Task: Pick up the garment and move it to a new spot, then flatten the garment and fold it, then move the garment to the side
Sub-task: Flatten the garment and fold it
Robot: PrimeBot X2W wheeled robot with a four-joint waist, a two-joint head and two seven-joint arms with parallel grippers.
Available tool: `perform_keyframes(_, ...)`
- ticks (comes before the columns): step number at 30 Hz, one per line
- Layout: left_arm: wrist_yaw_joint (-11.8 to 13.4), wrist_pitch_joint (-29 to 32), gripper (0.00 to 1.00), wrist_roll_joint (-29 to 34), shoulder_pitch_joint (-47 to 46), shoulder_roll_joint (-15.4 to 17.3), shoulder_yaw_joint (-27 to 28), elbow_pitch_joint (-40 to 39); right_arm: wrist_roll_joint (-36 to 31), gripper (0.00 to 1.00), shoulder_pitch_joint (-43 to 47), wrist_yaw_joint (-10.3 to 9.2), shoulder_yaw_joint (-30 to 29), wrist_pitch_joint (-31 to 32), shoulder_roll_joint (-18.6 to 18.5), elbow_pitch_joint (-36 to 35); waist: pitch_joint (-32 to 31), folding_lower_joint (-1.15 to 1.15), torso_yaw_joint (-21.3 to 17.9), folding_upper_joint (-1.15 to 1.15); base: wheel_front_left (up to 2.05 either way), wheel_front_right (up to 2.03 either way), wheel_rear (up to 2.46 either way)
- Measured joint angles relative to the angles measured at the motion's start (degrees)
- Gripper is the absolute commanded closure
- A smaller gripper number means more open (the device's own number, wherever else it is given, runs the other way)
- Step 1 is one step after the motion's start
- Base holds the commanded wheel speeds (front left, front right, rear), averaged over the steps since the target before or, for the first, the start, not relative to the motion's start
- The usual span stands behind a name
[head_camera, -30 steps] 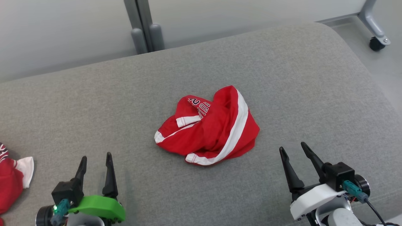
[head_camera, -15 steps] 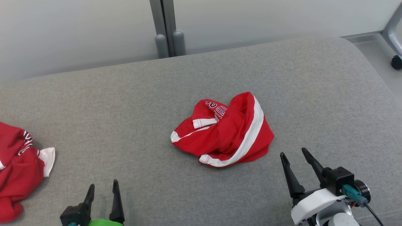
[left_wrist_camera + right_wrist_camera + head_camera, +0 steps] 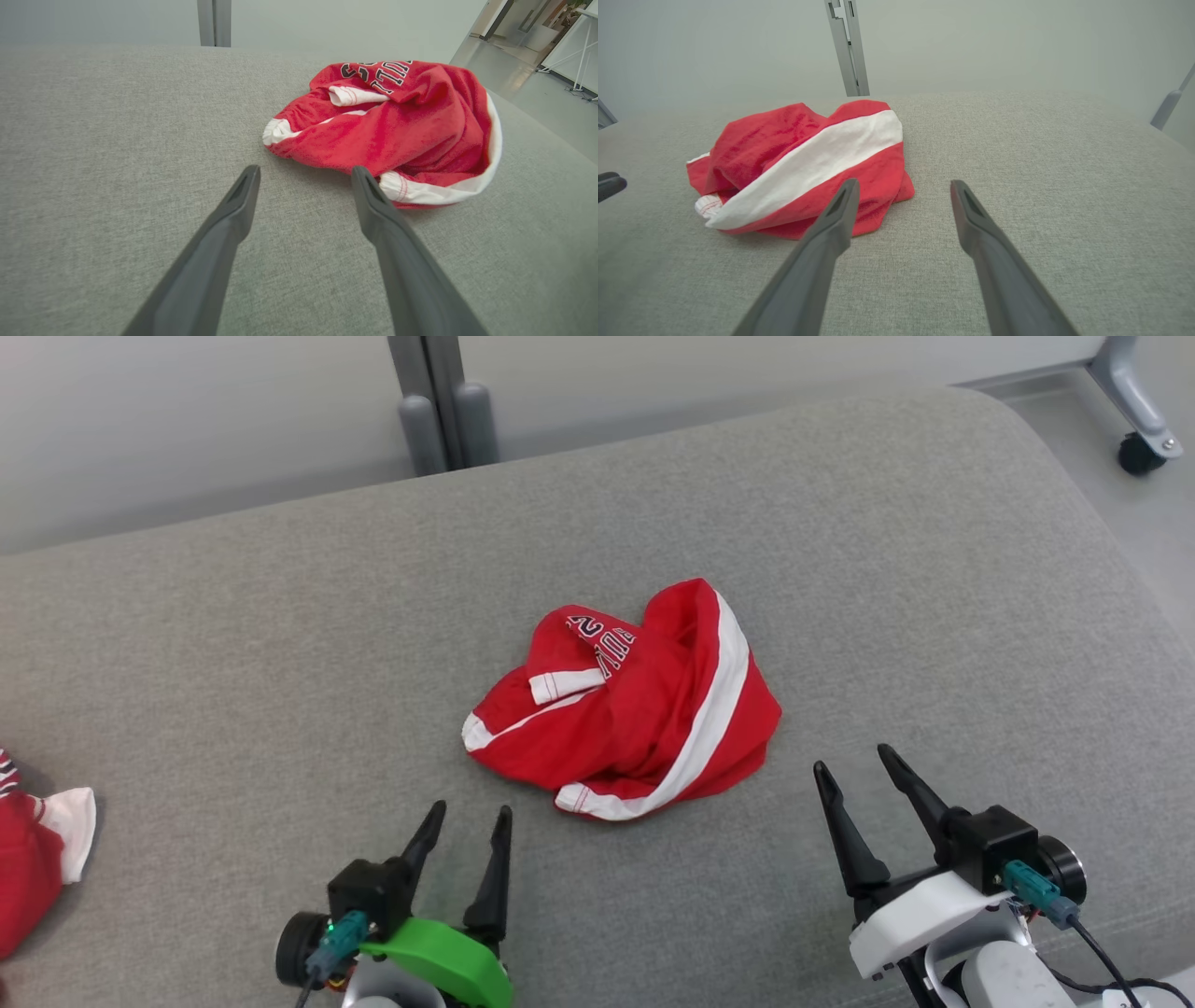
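A crumpled red garment (image 3: 625, 705) with a white stripe and white cuffs lies bunched in the middle of the grey cushioned surface (image 3: 280, 644). My left gripper (image 3: 471, 812) stands open just short of the garment's near-left edge, nothing between its fingers. In the left wrist view the garment (image 3: 397, 126) lies ahead and right of my open left gripper (image 3: 306, 172). My right gripper (image 3: 851, 761) is open at the garment's lower right, a short gap away. The right wrist view shows the garment (image 3: 803, 163) ahead-left of that gripper (image 3: 903, 185).
Another red and white garment (image 3: 37, 849) lies at the surface's left edge. A grey post (image 3: 439, 401) stands behind the far edge against a pale wall. A wheeled frame leg (image 3: 1134, 429) stands on the floor at the upper right, past the rounded corner.
The head camera swung left, then back right. My left gripper has come forward and rightward, close to the garment's near-left edge. The right gripper stays about where it was. The garment has not moved.
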Motion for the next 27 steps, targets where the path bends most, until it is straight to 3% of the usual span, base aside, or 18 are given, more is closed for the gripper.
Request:
perform_keyframes(7, -0.1, 0.0, 0.0, -4.6, -3.9, -0.1, -8.1, 4.0, -0.1, 0.0, -1.2, 0.0, -0.2, 0.0, 0.0, -0.6, 3.2, 0.0, -3.2, 0.0, 0.0, 0.0, 0.0)
perform_keyframes(17, -0.1, 0.0, 0.0, -5.5, -6.3, 0.0, -7.8, 5.7, 0.1, 0.0, -2.2, 0.0, -0.2, 0.0, 0.0, -1.2, 7.0, 0.0, -6.5, 0.0, 0.0, 0.0, 0.0)
perform_keyframes(18, -0.1, 0.0, 0.3, -5.5, -6.5, 0.1, -7.7, 5.7, 0.2, 0.0, -2.2, 0.0, -0.2, 0.0, 0.0, -1.2, 7.2, 0.0, -6.7, 0.0, 0.0, 0.0, 0.0)
perform_keyframes(19, -0.1, 0.0, 0.71, -5.5, -6.7, 0.1, -7.7, 5.7, 0.2, 0.0, -2.2, 0.0, -0.2, 0.0, 0.0, -1.3, 7.4, 0.0, -6.8, 0.0, 0.0, 0.0, 0.0)
perform_keyframes(20, -0.1, 0.0, 1.0, -5.8, -6.8, 0.1, -7.8, 5.6, 0.2, 0.0, -2.2, 0.0, -0.3, 0.0, 0.0, -1.2, 7.5, 0.0, -6.9, 0.0, 0.0, 0.0, 0.0)
perform_keyframes(27, -0.1, 0.0, 1.0, -6.7, -7.1, 0.3, -6.3, 5.1, 0.2, 0.0, -2.3, 0.0, -0.7, 0.0, 0.0, -1.1, 7.0, 0.0, -5.3, 0.0, 0.0, 0.0, 0.0)
